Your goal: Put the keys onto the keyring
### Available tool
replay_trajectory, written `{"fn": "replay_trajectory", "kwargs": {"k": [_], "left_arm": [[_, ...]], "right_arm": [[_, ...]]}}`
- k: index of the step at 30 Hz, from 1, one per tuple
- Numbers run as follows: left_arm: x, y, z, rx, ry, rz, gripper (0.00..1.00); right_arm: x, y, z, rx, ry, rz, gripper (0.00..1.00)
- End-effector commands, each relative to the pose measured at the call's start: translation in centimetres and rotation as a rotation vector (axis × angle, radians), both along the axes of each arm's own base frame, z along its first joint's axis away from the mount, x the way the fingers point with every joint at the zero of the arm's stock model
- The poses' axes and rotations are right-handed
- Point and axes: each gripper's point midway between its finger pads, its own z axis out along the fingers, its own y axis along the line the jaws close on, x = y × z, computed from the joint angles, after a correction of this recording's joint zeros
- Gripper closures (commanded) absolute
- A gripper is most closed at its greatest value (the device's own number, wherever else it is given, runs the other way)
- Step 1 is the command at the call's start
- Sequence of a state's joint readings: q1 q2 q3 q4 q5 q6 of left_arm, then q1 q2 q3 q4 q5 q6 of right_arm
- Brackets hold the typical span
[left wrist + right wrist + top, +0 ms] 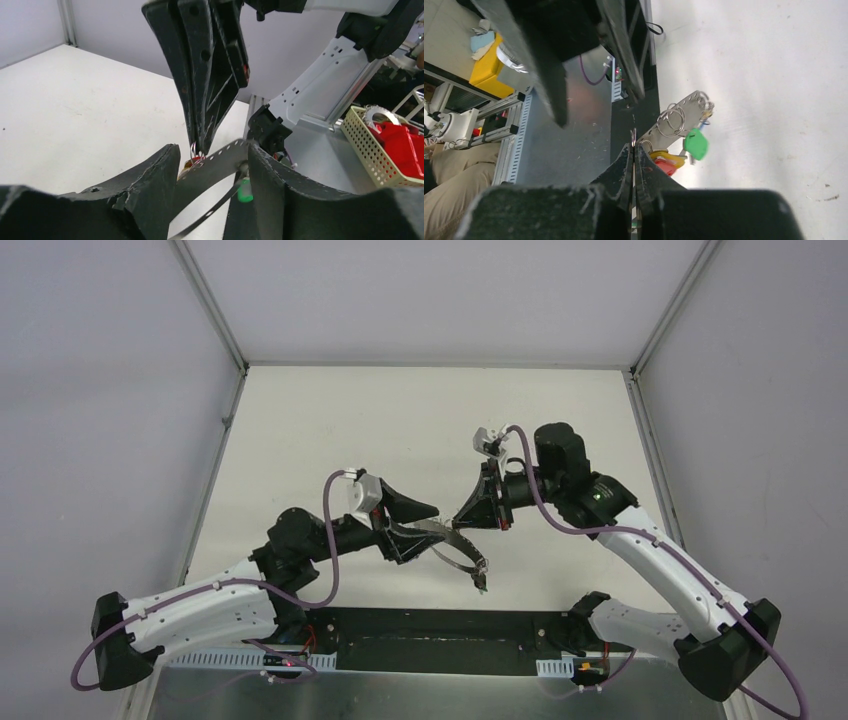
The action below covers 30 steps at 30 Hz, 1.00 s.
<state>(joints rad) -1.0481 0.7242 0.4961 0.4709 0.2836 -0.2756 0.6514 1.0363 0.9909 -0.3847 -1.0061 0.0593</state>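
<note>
The keyring [455, 552] is a grey perforated metal band held above the table between both arms. My left gripper [425, 530] is open around it; in the left wrist view the band [220, 162] spans between my two fingers [150, 190]. My right gripper [458, 521] is shut on a thin wire ring [633, 134] at the band's end [679, 117]. Red and yellow key heads [665, 162] hang just beside its tips [634, 145]. A green key [695, 144] hangs on the band, and it also shows in the left wrist view [244, 191]. The right gripper's tips [200, 147] touch the band there.
A black strip [440, 625] and a metal shelf [420, 680] run along the near edge between the arm bases. A cream perforated basket [370, 150] with red parts stands off the table. White enclosure walls [120, 440] close in the sides and back.
</note>
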Motion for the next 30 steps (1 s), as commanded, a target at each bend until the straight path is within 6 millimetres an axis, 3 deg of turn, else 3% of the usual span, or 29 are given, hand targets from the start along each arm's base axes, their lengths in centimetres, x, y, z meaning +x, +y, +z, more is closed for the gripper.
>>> {"fn": "replay_trajectory", "kwargs": {"k": [1,8,12,23,30], "left_arm": [[0.4,1.3,2.1,0.032,-0.035,0.062,0.42],[1.4,1.4,-1.6,0.311,0.014,0.103,0.38],[1.1,0.1,-3.4,0.413,0.003,0.038,0.38],[0.4,-3.7,-3.0,0.373,-0.136,-0.113,0.44],[0.2,-4.3,-4.0,0.356,-0.168,-0.137,0.53]], "right_arm": [[0.6,-0.7,0.6,-0.061,-0.073,-0.016,1.0],[1.3,-2.4,-1.7,-0.257,-0.064,-0.059,1.0],[1.5,-2.9,-2.0,-0.339,-0.078,-0.073,1.0],[-0.5,-3.6,-3.4,-0.558,-0.065,0.016,1.0],[-1.8,-3.3,-3.7,-0.582,-0.042,0.114,1.0]]}}
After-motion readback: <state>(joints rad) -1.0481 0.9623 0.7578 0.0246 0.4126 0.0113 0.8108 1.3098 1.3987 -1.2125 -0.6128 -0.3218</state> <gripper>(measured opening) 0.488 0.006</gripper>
